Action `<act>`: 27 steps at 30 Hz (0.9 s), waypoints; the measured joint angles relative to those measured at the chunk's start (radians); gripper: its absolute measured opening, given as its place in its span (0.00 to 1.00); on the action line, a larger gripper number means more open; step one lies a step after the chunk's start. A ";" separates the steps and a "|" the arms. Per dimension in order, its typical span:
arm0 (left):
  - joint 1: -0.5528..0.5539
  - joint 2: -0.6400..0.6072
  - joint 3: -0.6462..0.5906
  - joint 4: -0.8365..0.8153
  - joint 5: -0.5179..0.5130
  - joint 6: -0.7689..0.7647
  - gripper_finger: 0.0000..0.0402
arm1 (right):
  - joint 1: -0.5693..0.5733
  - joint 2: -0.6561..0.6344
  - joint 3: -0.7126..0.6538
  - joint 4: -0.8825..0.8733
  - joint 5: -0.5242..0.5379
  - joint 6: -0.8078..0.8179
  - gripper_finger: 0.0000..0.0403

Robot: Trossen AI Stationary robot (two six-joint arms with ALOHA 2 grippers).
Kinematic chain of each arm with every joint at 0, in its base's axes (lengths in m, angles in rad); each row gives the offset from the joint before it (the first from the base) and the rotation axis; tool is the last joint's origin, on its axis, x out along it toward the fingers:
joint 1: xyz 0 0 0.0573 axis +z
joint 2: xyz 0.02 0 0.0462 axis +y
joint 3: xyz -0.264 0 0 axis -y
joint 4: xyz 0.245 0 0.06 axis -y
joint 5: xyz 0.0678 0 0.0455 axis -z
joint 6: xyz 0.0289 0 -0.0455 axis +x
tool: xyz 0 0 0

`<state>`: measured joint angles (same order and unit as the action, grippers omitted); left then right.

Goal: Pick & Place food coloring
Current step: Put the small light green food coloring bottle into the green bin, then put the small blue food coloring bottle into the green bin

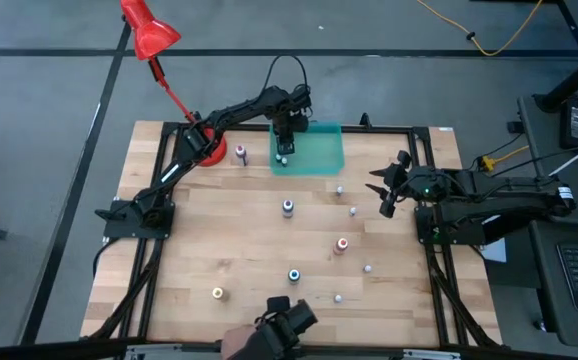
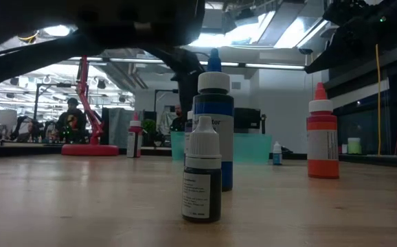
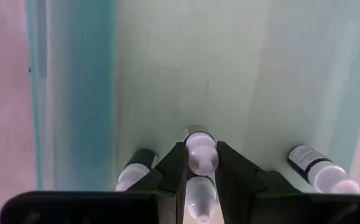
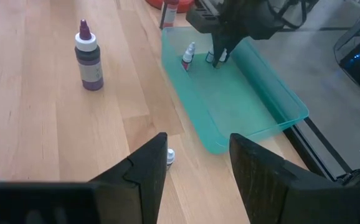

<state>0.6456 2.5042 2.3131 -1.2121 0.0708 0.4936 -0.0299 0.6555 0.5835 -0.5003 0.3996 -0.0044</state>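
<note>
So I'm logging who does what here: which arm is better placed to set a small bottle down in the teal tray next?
Left. The left gripper is over the teal tray, shut on a small bottle. The right gripper waits open by the table's right edge, holding nothing.

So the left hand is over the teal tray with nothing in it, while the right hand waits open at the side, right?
Not quite: the left hand is shut on a small bottle, as the left wrist view shows. It is over the teal tray, and the right hand does wait open at the side.
</note>
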 joint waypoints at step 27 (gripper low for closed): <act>-0.002 -0.047 0.033 -0.059 -0.020 -0.028 0.33 | 0.000 0.000 0.000 0.000 0.000 0.000 0.44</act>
<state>0.6434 2.4571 2.3459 -1.2709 0.0505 0.4652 -0.0299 0.6554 0.5835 -0.5001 0.3996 -0.0043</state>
